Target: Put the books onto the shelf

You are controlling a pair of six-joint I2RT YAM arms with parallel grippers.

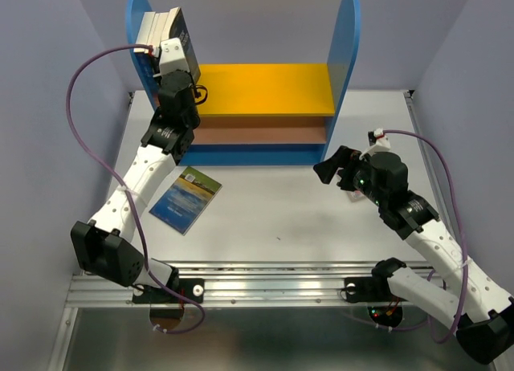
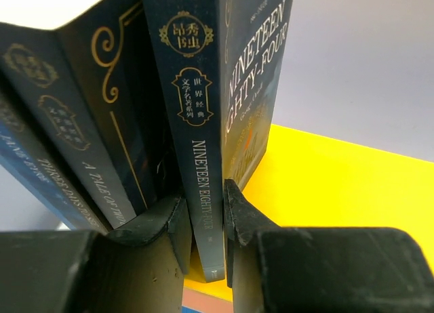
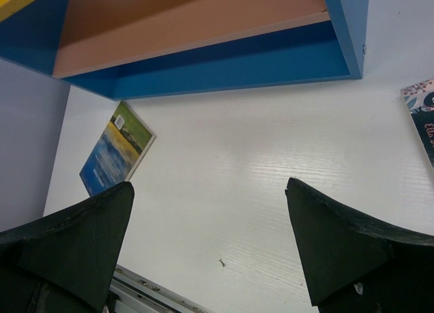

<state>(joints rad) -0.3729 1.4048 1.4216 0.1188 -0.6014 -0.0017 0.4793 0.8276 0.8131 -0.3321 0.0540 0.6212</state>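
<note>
Where the shelf (image 1: 347, 66) stands at the far side of the table (image 1: 281, 218), the left arm reaches up to its far-left corner.

- Left gripper (image 2: 207, 204): narrowly parted, jaws pressed on either side of the spine of a dark blue paperback, Nineteen Eighty-Four (image 2: 203, 157). Grip sits low on the spine.
- That book stands upright over the yellow upper board (image 1: 265, 88). Cannot tell whether its lower edge rests on the board or hangs just above it.
- Just to its left is a row of other dark books (image 1: 161, 24), leaning left against the left side panel (image 1: 136, 18). A Tale of Two Cities (image 2: 115, 164) is the nearest readable spine; those farther left are blurred.
- Brown lower board (image 1: 257, 134) and blue base (image 1: 257, 154): both bare in the top view.
- Right gripper (image 3: 209, 191): jaws spread wide, nothing between them. It hovers over the table on the right, just near of the right side panel (image 1: 347, 42).
- Flat book (image 1: 186, 198), with a blue, green and yellow cover, lies on the table at near left, beside the left forearm and just in front of the shelf.
- Patterned book corner (image 3: 422, 116) shows at the right edge of the right wrist view, lying on the table; title unreadable.
</note>
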